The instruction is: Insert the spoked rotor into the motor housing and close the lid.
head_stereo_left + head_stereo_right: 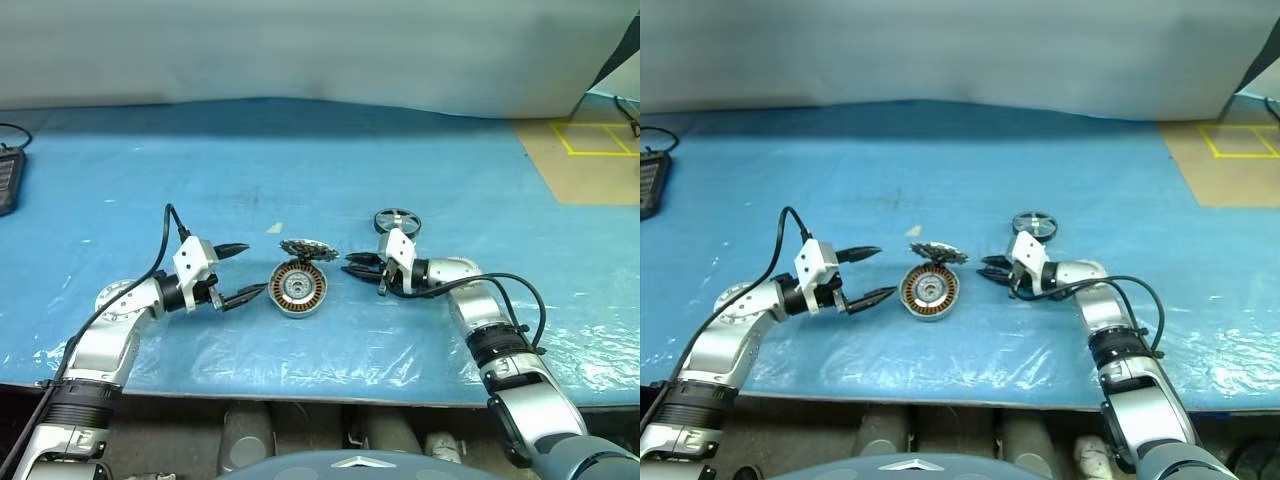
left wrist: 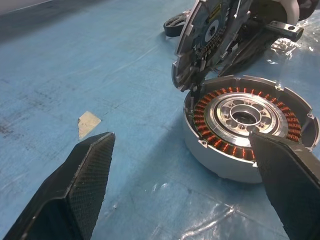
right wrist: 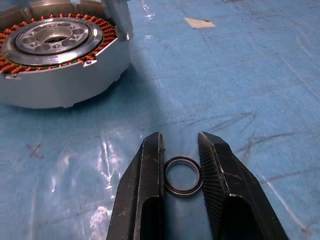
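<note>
1. Beside the motor housing (image 1: 299, 288), the lid (image 1: 308, 249) leans tilted on its rim.
2. Left fingers (image 1: 245, 294) gape open, empty.
3. Right fingers (image 3: 220, 165) pinch a small ring (image 3: 183, 176).
4. Spoked rotor (image 1: 397, 221) lies beyond the right gripper (image 1: 357, 265).

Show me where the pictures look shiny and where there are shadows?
Left eye view: white glare on the plastic sheet near the table's front edge. Left wrist view: the motor housing casts a dark shadow beside it. Right wrist view: bright glints ahead of the right gripper, its jaws pinching a small ring.
</note>
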